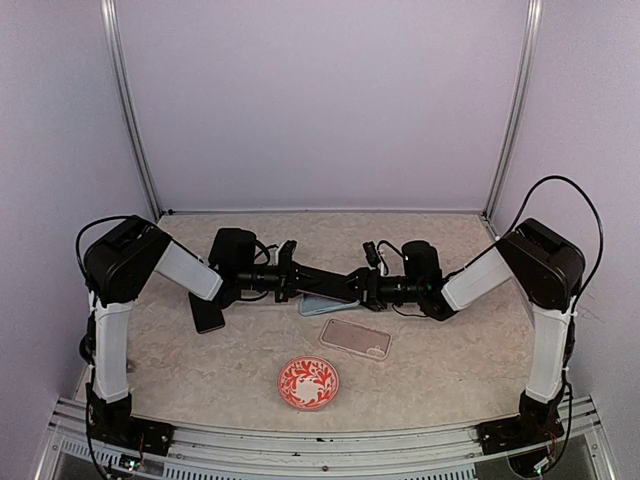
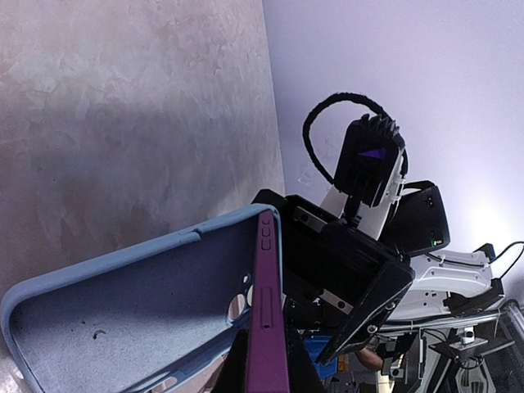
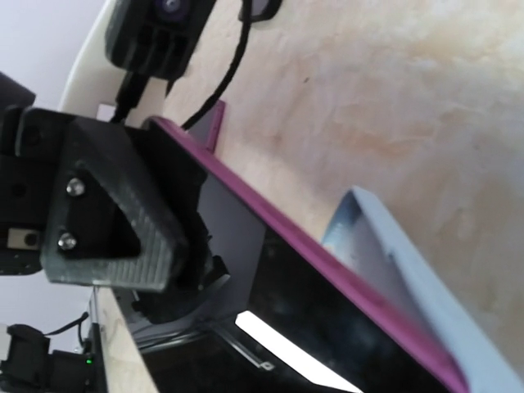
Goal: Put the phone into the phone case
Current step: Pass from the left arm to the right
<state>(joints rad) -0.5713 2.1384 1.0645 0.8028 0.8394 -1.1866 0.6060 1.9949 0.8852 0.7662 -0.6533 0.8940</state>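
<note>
Left wrist: left gripper (image 2: 266, 370) tight on purple phone (image 2: 267, 286), seemingly against soft-lined blue case (image 2: 123, 311); right gripper (image 1: 355, 287) unreadable.

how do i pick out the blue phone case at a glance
On the marbled table, find the red plate near the front edge. Behind it lies a clear case, then the blue phone case. It alone is opaque pale blue.

Heads up: from the top your phone case (image 1: 318, 306) is mostly covered, just a blue sliver showing. In the left wrist view the phone (image 2: 267, 327) runs off the bottom edge, and you can't tell how the jaws of the right gripper (image 1: 362, 285) stand.
</note>
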